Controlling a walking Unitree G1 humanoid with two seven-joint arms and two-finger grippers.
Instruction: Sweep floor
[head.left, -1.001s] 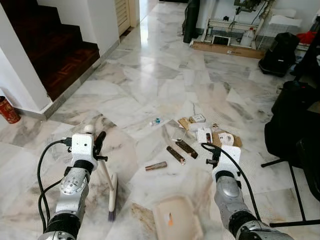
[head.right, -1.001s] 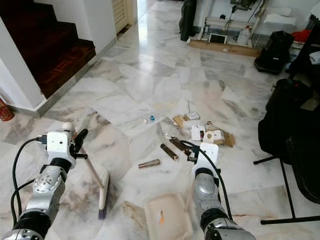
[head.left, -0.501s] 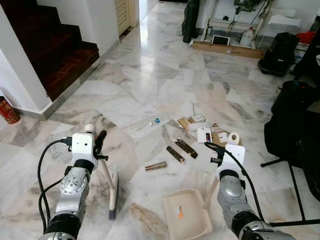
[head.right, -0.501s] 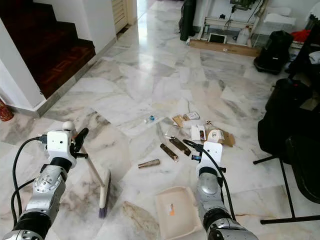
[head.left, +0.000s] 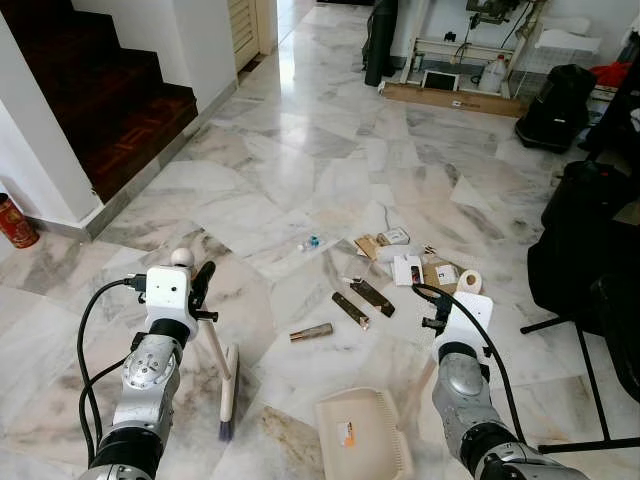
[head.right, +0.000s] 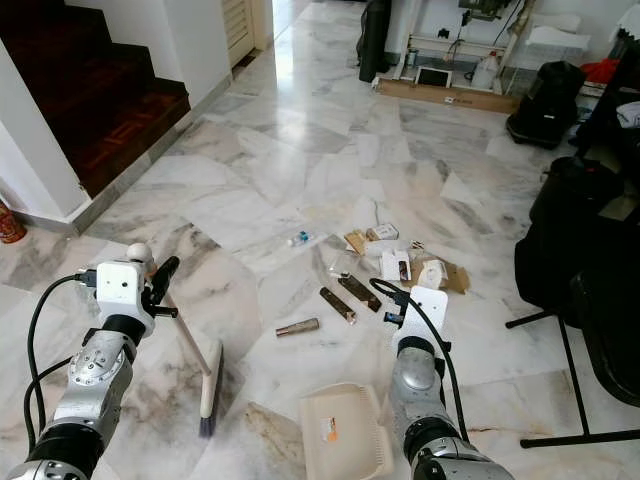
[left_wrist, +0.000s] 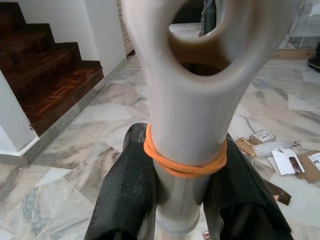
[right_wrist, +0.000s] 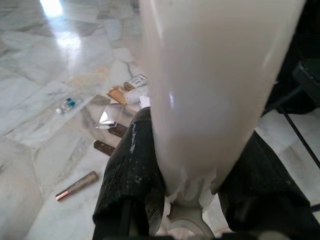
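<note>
Marble floor (head.left: 300, 170) held litter (head.left: 400, 268) beyond the dustpan (head.left: 362, 437); right gripper (right_wrist: 187, 200) clenched its handle to catch, left gripper (left_wrist: 187, 200) gripped the broom (head.left: 225, 385) to push.

Cream dustpan (head.left: 362, 436), orange band (left_wrist: 184, 162), grey-veined white marble floor (head.left: 300, 150).

Open floor: bare marble (head.left: 300, 150) ahead, toward the stairs (head.left: 110, 110).
Blocked right: black bags (head.left: 590, 250) and stand (head.left: 590, 380).
Middle: scattered litter (head.left: 395, 265).
</note>
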